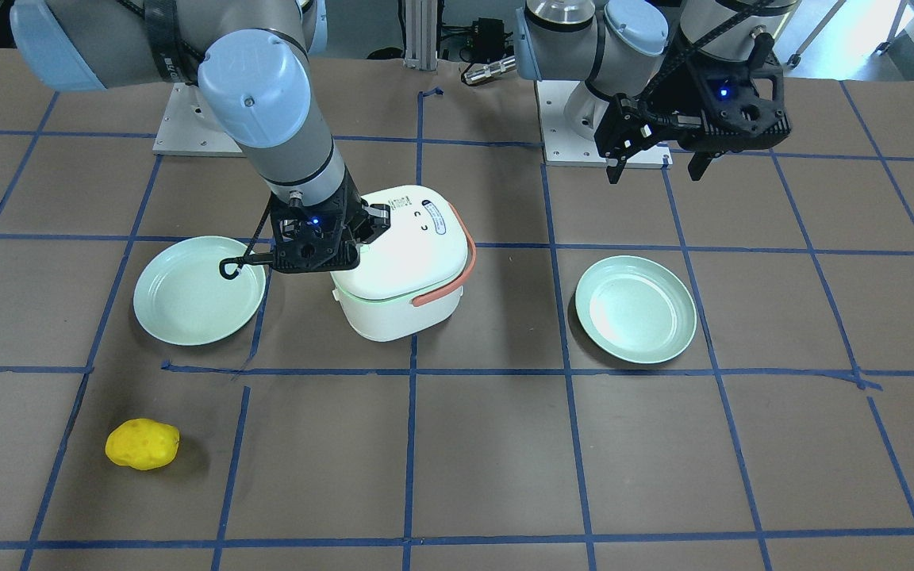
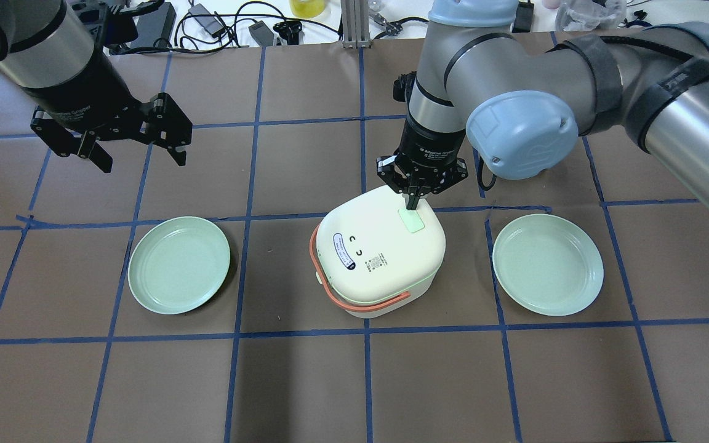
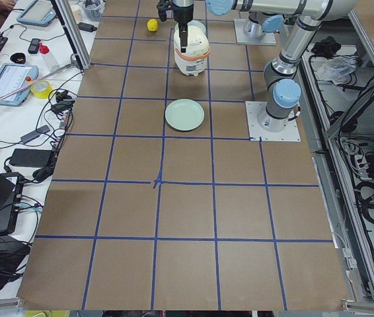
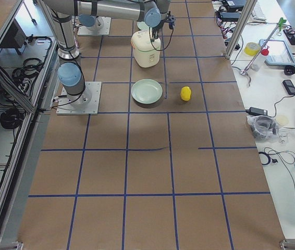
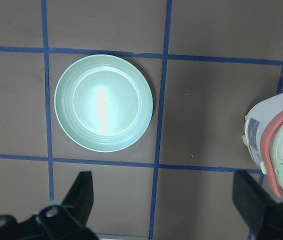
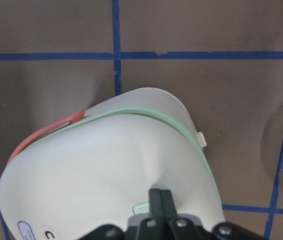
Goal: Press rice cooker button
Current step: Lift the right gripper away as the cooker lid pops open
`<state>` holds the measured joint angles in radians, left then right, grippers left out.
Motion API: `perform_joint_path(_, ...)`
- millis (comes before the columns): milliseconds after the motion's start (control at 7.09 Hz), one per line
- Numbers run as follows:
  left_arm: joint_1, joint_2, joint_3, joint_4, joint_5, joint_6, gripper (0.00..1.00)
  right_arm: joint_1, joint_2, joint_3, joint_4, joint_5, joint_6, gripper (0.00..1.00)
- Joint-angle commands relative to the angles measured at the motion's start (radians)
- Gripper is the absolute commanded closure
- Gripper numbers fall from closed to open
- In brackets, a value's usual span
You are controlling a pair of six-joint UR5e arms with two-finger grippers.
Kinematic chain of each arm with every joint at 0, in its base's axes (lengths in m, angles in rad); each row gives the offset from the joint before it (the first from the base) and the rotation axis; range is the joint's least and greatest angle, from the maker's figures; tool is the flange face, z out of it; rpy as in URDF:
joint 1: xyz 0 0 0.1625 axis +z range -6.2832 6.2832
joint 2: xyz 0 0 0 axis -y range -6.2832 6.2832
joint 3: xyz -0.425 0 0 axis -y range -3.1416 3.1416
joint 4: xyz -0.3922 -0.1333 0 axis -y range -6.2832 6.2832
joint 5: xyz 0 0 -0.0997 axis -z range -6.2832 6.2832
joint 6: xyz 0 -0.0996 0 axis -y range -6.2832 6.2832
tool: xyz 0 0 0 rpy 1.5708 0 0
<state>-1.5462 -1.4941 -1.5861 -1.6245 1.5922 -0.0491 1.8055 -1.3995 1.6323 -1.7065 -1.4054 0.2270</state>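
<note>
Operator: count is requested, per item.

Engineer: One white rounded-square rice cooker (image 2: 379,252) with a coral handle is seen mid-table. Two pale green round plates are counted, left plate (image 2: 179,264) and right plate (image 2: 548,264). One is set on each side of the cooker, and both are apart from it. One yellow lumpy object (image 1: 142,444) is laid on the brown, blue-taped table (image 2: 305,381). It is near the right plate, on the side away from the robot's base, and not touching it. Two grippers are counted.

Operator: containers and contents?

Engineer: The cooker lid is shut, so what is inside cannot be told. Only bare surface is shown in each plate.

Operator: button and claws?

Engineer: One pale green rectangular button (image 2: 411,220) is located on the lid, toward the right-plate side. The right gripper (image 2: 413,203) is clenched, with its fingers pressed together and nothing gripped between them. Its tips are pointed down at a slight tilt and placed on the button's edge. Whether the button is pushed in cannot be told. The left gripper (image 2: 142,157) is released, with its fingers spread wide and nothing held. It is raised over the table beside the left plate, well apart from the cooker.
</note>
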Motion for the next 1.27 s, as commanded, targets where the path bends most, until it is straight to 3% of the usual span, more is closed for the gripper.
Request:
perform_joint_path(0,0.0,0.0,0.0,0.0,0.0,0.0,0.0,-0.002,-0.028,-0.081,0.04,-0.007,0.026,0.36)
perform_joint_path(141,0.0,-0.001,0.0,0.0,0.0,0.0,0.0,-0.005,-0.039,-0.125,0.062,-0.017,0.038,0.0)
perform_joint_path(423,0.0,0.0,0.0,0.0,0.0,0.0,0.0,-0.026,-0.049,-0.212,0.154,-0.053,0.046,0.0)
perform_joint_path(564,0.0,0.0,0.0,0.0,0.0,0.0,0.0,-0.028,-0.047,-0.218,0.154,-0.135,0.04,0.0)
perform_joint_path(846,0.0,0.0,0.0,0.0,0.0,0.0,0.0,-0.075,-0.055,-0.216,0.183,-0.147,0.035,0.0)
perform_joint_path(1128,0.0,0.0,0.0,0.0,0.0,0.0,0.0,-0.197,-0.059,-0.216,0.22,-0.147,-0.055,0.0)
